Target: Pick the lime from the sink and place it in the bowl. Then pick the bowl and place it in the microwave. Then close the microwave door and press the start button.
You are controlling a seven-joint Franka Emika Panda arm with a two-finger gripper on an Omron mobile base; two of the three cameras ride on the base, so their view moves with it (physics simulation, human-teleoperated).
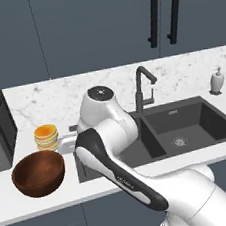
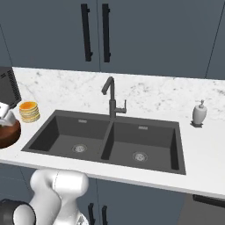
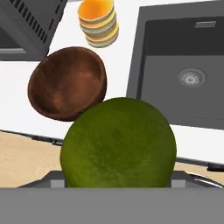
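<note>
From the hand view the lime (image 3: 118, 144) blocks my sight of the pincer's fingertips and part of the bowl (image 3: 65, 83). In my right base view the bowl (image 2: 8, 134) is cut by the left edge.

Even, soft rendered light, faint shadows, no glare, slightly coarse.

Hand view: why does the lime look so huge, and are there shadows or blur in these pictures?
Hand view: the lime is very near the lens, so it looks larger than the bowl; edges are sharp. Left base view: soft even light, a faint shadow under the bowl. Right base view: no glare on the sink.
</note>
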